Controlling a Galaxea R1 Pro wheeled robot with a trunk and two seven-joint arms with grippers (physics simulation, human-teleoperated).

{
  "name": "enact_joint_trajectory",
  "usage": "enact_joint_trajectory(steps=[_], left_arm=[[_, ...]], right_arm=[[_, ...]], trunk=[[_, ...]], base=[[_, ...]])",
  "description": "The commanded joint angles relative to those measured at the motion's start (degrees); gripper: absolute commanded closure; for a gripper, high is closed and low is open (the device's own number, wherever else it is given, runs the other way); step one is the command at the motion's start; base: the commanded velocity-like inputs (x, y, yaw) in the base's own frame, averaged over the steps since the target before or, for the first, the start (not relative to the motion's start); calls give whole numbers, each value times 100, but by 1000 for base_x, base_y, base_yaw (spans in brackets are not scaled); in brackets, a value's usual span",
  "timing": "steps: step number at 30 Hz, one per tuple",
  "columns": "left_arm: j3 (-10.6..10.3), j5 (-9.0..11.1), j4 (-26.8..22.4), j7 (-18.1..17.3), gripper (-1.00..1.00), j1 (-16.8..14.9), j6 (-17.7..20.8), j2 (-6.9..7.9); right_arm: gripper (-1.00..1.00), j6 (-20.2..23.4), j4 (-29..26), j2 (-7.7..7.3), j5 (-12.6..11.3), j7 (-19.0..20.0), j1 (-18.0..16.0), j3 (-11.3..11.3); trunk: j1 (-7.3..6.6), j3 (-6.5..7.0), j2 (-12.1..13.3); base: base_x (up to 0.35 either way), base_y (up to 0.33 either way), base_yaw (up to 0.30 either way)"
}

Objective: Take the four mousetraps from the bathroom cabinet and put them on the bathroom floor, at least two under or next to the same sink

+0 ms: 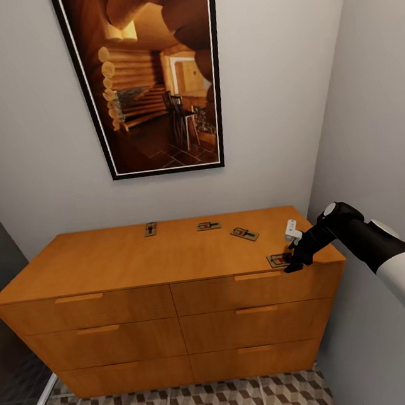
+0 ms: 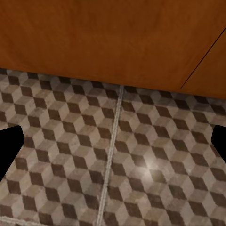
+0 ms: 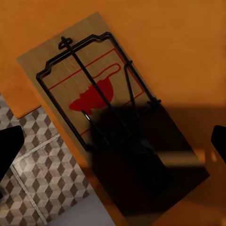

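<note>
1. Mousetraps, four small tan wooden boards with black spring bars and red bait patches, lie on the orange-brown wooden cabinet (image 1: 140,261): far-left trap (image 1: 150,229), middle trap (image 1: 208,226), right trap (image 1: 244,234), nearest trap (image 1: 278,260).
2. Nearest trap lies close to the cabinet's front right edge, seen close in the right wrist view (image 3: 106,117).
3. Right gripper (image 1: 292,262) hangs over that trap, jaws spread wide, nothing held.
4. Left gripper (image 2: 113,146) hangs wide above the cube-patterned bathroom floor (image 2: 70,155).
5. Risk: a clumsy closing pinch could nudge the board off the edge.
</note>
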Motion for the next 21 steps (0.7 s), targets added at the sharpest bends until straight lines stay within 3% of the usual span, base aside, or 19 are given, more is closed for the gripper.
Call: enact_joint_trajectory(steps=[1,21], left_arm=[[26,-1,4,0,-100,-4,-20,-4],[27,-1,4,1,-100,-4,-20,-5]], right_arm=[[-100,54,-9,-4,14,20,-5,14],[-100,61,-9,-4,17,21,-5,17]], trunk=[[0,-6,-3],[0,-24,-3]], base=[[0,0,0],[0,0,0]])
